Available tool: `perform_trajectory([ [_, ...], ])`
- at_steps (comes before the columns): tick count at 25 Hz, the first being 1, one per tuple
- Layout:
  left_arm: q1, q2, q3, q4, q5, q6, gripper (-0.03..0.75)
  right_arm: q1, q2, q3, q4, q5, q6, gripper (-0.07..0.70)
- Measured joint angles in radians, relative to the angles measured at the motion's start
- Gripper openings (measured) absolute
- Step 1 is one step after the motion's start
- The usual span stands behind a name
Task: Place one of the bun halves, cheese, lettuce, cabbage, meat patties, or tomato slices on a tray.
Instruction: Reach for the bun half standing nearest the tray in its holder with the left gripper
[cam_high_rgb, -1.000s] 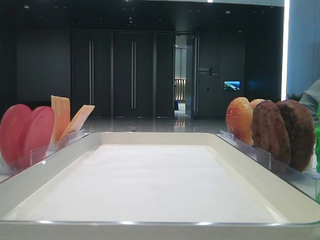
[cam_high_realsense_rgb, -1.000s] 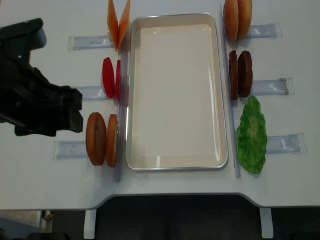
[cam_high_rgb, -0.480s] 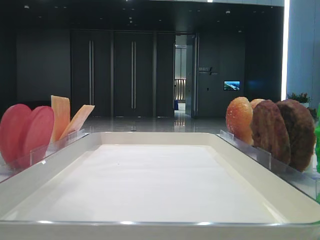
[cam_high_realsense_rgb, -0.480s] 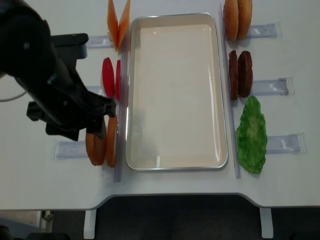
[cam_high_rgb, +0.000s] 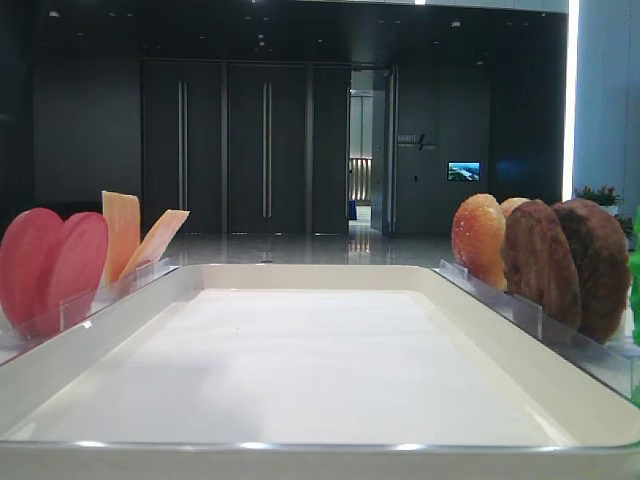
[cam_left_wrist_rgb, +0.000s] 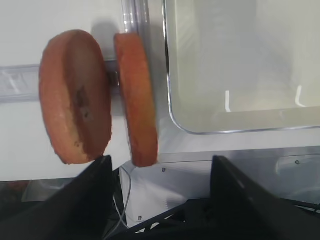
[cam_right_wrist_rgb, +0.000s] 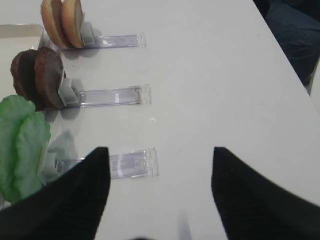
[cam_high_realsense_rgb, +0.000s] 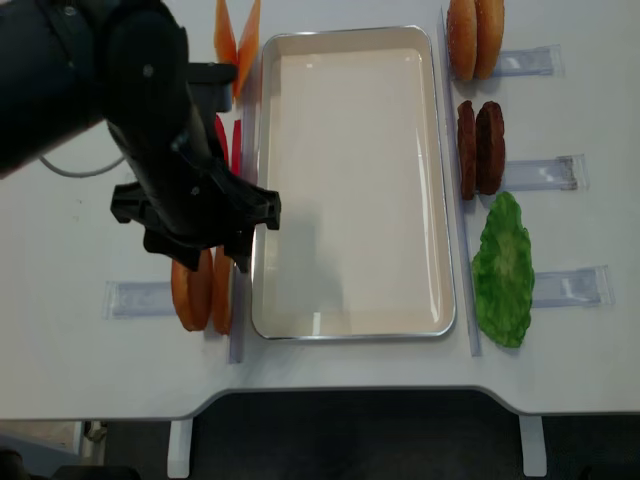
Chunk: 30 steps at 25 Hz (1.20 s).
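Two bun halves (cam_left_wrist_rgb: 136, 100) stand on edge in a clear rack left of the white tray (cam_high_realsense_rgb: 350, 180). My left gripper (cam_left_wrist_rgb: 159, 165) hangs open just over them, its fingers either side of the half nearer the tray, touching nothing. From above, the left arm (cam_high_realsense_rgb: 150, 120) hides only the far ends of the buns (cam_high_realsense_rgb: 205, 298). My right gripper (cam_right_wrist_rgb: 157, 165) is open over bare table right of the green lettuce (cam_right_wrist_rgb: 20, 140). Cheese (cam_high_realsense_rgb: 237, 45), tomato slices (cam_high_rgb: 50, 265) and meat patties (cam_high_realsense_rgb: 480, 147) stand in racks along the tray. Cabbage is out of view.
Another pair of buns (cam_high_realsense_rgb: 475, 38) stands at the tray's far right corner. Clear rack rails (cam_right_wrist_rgb: 115, 96) stick out across the table to the right. The table's front edge (cam_left_wrist_rgb: 240, 150) runs just below the tray's near rim.
The left arm has swung right from the table's left side to over the bun halves beside the tray. Its jaws stayed open. Nothing else moved.
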Motion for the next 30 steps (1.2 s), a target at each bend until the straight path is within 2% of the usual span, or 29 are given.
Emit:
perform_trajectory([
  [17, -0.001, 0.01, 0.001, 0.003, -0.003, -0.012, 0.47, 0.0, 0.0, 0.0, 0.0, 0.0, 0.0, 0.433],
  [30, -0.001, 0.01, 0.082, 0.037, -0.006, -0.043, 0.47, 0.0, 0.0, 0.0, 0.0, 0.0, 0.0, 0.433],
])
